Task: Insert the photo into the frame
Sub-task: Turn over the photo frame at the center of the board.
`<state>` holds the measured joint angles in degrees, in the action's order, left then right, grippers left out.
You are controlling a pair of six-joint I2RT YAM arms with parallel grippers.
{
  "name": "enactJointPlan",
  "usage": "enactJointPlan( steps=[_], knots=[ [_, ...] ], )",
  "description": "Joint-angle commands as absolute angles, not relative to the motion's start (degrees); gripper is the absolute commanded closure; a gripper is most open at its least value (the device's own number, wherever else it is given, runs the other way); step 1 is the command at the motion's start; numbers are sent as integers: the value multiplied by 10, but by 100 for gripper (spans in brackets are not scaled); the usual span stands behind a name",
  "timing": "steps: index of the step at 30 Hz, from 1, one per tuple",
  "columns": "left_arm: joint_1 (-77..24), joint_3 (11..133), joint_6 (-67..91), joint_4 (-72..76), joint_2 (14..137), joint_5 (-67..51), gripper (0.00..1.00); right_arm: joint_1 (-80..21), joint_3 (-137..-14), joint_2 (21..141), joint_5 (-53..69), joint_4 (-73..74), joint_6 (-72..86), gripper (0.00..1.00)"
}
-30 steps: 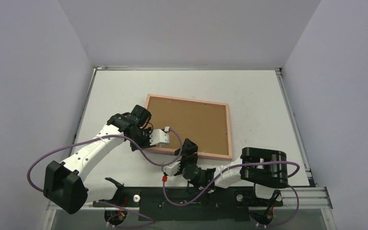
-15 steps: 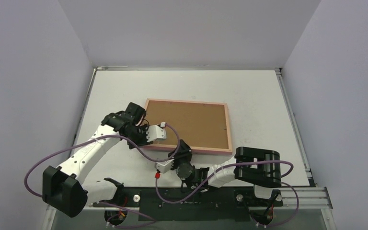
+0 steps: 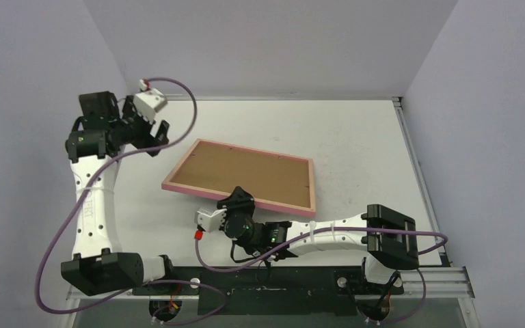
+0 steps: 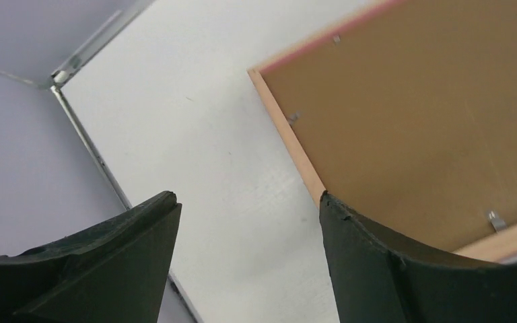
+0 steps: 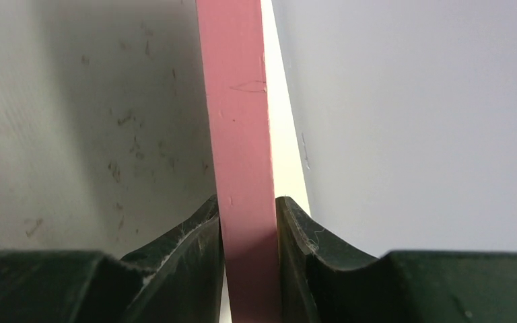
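Note:
The frame (image 3: 198, 190) lies back-up, its pink rails around a brown backing board (image 3: 243, 171). It is skewed on the table, and its near side looks raised. My right gripper (image 3: 240, 199) is shut on the near rail. The right wrist view shows the pink rail (image 5: 239, 101) pinched between both fingers, at my right gripper (image 5: 248, 202). My left gripper (image 3: 156, 137) hangs high at the back left, open and empty. In the left wrist view my left gripper (image 4: 248, 196) looks down on the frame's pale wood corner (image 4: 286, 121) and the board (image 4: 410, 101). The photo is hidden.
The white table (image 3: 355, 130) is walled at the back and both sides, with a metal strip along its left edge (image 4: 84, 128). Small metal tabs (image 4: 495, 220) stick up on the backing board. The purple cables of both arms loop near the front.
My left gripper let go of the frame's left side, opened, and swung up to the back left. My right gripper shut on the near rail, and the frame shifted left and turned.

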<state>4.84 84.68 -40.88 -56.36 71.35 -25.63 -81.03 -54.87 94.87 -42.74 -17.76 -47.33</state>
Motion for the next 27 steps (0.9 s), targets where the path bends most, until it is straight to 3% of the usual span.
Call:
enactJointPlan(
  steps=[1, 7, 13, 19, 22, 27],
  knots=[
    [155, 980, -268, -561, 806, -425, 24, -797, -706, 905, -413, -78, -328, 78],
    [242, 1058, -184, -604, 878, -514, 15, -754, -884, 940, -367, 108, -190, 77],
    [248, 1010, -171, -590, 858, -518, 15, -684, -1084, 1032, -288, 291, -85, 78],
    [247, 952, -136, -556, 835, -493, 14, -580, -1293, 1129, -197, 445, 20, 73],
    [247, 922, -141, -551, 830, -487, 14, -528, -1295, 1132, -138, 460, 68, 73],
    [241, 883, -150, -547, 824, -491, 14, -399, -1227, 1098, 66, 413, 196, 76]
  ],
)
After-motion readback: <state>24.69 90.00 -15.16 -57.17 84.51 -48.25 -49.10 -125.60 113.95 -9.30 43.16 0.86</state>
